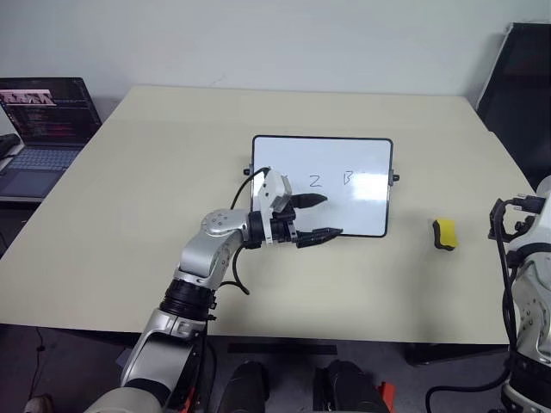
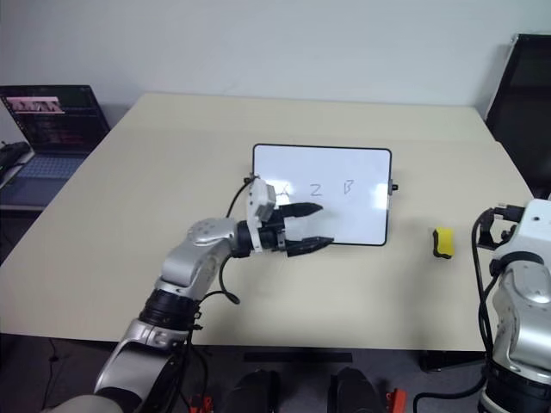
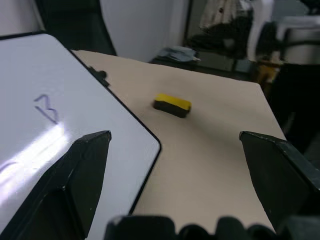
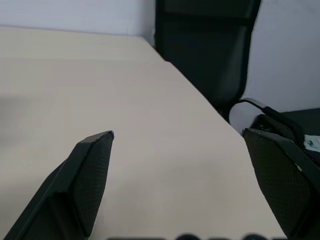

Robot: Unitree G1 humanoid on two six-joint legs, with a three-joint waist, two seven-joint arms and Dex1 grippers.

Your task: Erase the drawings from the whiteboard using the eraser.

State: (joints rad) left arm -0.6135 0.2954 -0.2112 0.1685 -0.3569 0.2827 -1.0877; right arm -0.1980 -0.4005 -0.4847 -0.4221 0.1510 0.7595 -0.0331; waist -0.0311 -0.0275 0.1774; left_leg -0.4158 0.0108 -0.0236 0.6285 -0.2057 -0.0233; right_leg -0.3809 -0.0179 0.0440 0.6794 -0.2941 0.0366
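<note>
Overhead, left tool (image 1: 316, 217) apart over whiteboard (image 1: 366, 155); wrist view frames eraser (image 3: 172, 105).

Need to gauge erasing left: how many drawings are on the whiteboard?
3, in a row: an X partly behind the left gripper, a Z mid-board, a B toward the right.

Glossy white whiteboard (image 1: 357, 163), black-framed; yellow eraser (image 1: 444, 233); beige table (image 1: 155, 189).

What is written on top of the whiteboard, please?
On the whiteboard three drawings stand in a row. Z and B show fully; the open left gripper partly covers the first.
</note>
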